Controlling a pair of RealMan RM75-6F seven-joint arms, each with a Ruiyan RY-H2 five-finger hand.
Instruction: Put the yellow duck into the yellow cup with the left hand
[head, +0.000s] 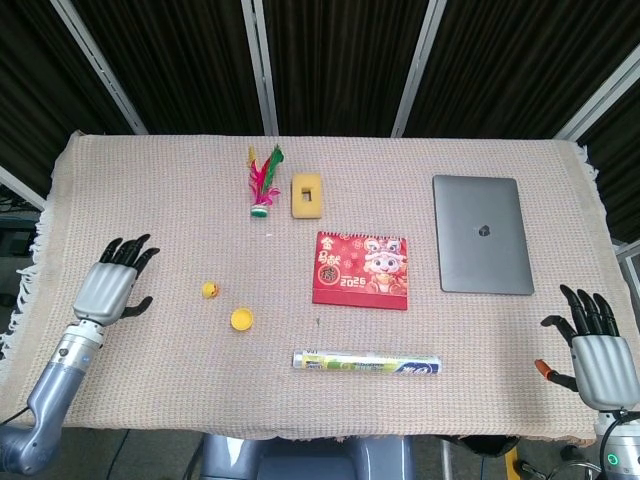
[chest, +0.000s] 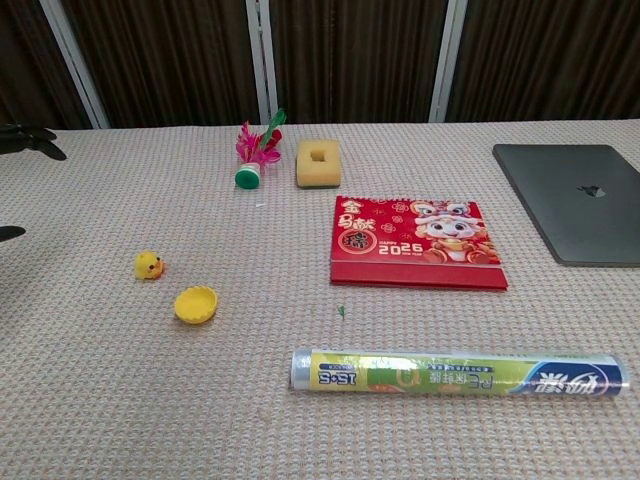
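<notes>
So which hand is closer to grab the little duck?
The left hand. It is open over the table's left side, near the yellow duck and the yellow cup. The right hand sits at the far right edge, nearer to me than the laptop.

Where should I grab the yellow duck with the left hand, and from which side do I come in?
Pinch the yellow duck across its round body from above. It is small and low on the table cloth, so a side scoop would likely push it. The left hand is open to its left with bare cloth between. The yellow cup stands apart on the near right, so a left approach probably avoids it.
</notes>
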